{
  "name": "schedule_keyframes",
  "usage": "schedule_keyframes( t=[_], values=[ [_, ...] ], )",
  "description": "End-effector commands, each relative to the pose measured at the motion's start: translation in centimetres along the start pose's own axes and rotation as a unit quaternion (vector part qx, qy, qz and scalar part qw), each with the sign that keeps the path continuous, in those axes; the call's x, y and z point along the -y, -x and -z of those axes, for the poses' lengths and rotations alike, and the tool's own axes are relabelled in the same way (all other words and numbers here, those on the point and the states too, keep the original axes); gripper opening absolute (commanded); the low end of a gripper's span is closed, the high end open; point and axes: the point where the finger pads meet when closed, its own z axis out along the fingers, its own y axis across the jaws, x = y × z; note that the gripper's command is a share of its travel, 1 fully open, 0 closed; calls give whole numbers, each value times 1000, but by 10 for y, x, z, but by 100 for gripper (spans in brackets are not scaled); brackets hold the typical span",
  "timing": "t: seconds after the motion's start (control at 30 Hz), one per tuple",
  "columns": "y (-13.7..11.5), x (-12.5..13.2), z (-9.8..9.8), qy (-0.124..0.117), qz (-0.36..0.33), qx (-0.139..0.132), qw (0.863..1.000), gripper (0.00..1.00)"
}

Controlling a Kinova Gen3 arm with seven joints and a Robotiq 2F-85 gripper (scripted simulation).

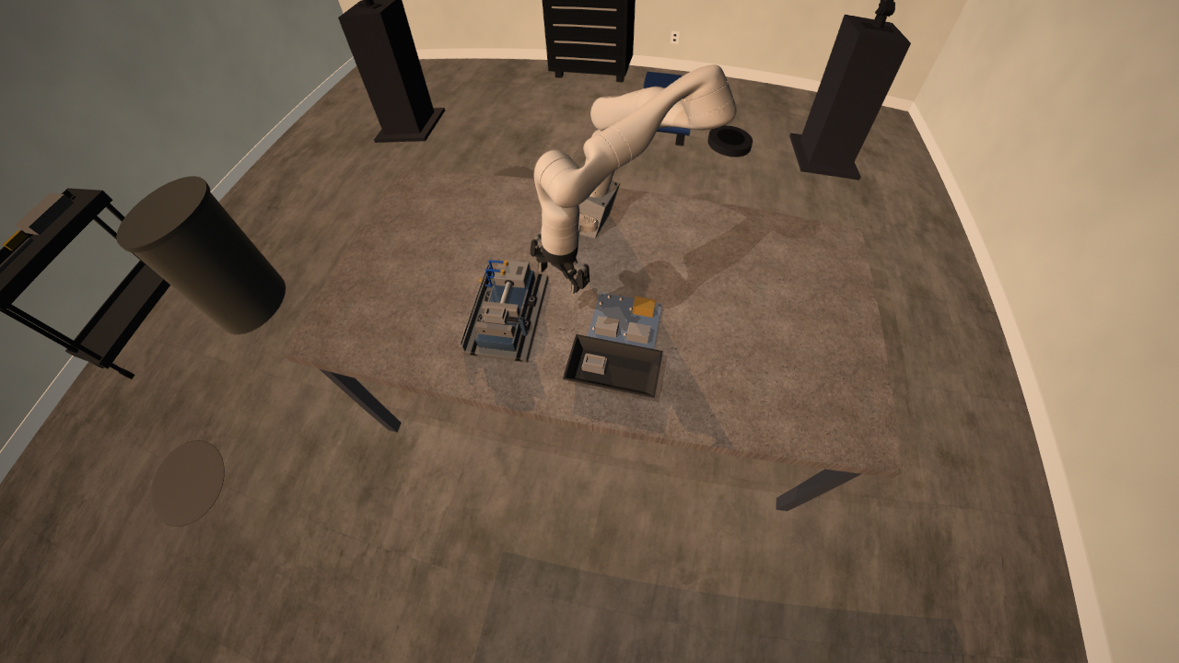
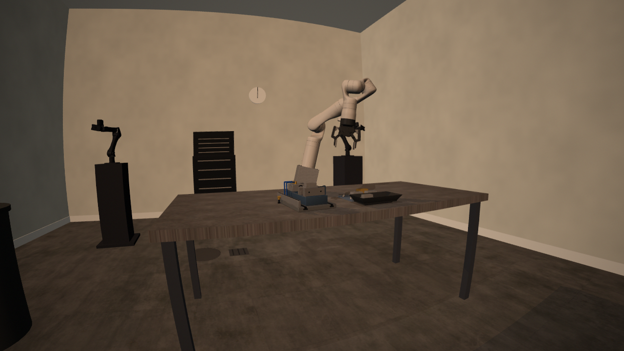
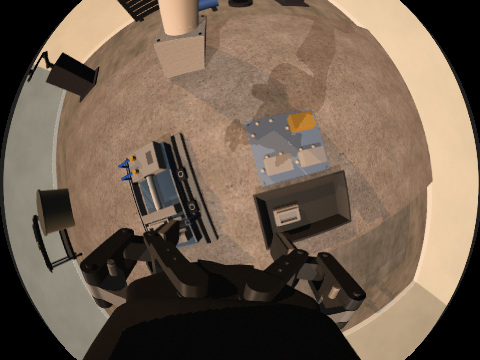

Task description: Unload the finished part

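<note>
The vise (image 1: 496, 340) (image 2: 315, 200) (image 3: 141, 165) stands on the table, left of the tray. The finished part (image 1: 495, 315) is small and hard to make out between its jaws; in the wrist view my left finger partly covers that spot. The black outfeed tray (image 1: 647, 377) (image 2: 377, 200) (image 3: 342, 200) holds one grey pocketed part (image 1: 593, 363) (image 2: 367, 195) (image 3: 287, 214) toward its left end. My gripper (image 1: 557, 278) (image 2: 344, 146) (image 3: 225, 237) is open and empty, high above the table. In the wrist view its fingers straddle the gap between vise and tray.
A blue plate (image 1: 593, 333) (image 3: 272, 145) with pins lies behind the tray. It bears two grey blocks (image 3: 278, 165) (image 3: 312, 157) and an orange block (image 1: 643, 307) (image 3: 301, 121). Blue fittings (image 1: 492, 265) (image 3: 126, 175) stick up at the vise's rear left. My arm's base (image 3: 182, 55) stands at the back.
</note>
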Motion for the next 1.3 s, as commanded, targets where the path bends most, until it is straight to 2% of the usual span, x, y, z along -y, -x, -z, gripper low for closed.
schedule_keyframes(
  t=[0.0,0.07,0.1,0.4,0.43,0.77,0.8,1.07,1.1,1.27],
  values=[
    [1,3,0,-1,-3,0,1000,100],
    [1,3,0,-1,-3,0,1000,100],
    [8,10,-6,5,-36,-3,999,100],
    [8,10,-6,5,-36,-3,999,100],
    [14,17,-12,10,-67,-5,998,100],
    [14,17,-12,10,-67,-5,998,100],
    [20,24,-18,15,-98,-7,995,100],
    [20,24,-18,15,-98,-7,995,100],
    [25,31,-24,20,-128,-9,992,100],
    [25,31,-24,20,-128,-9,992,100]
  ],
)
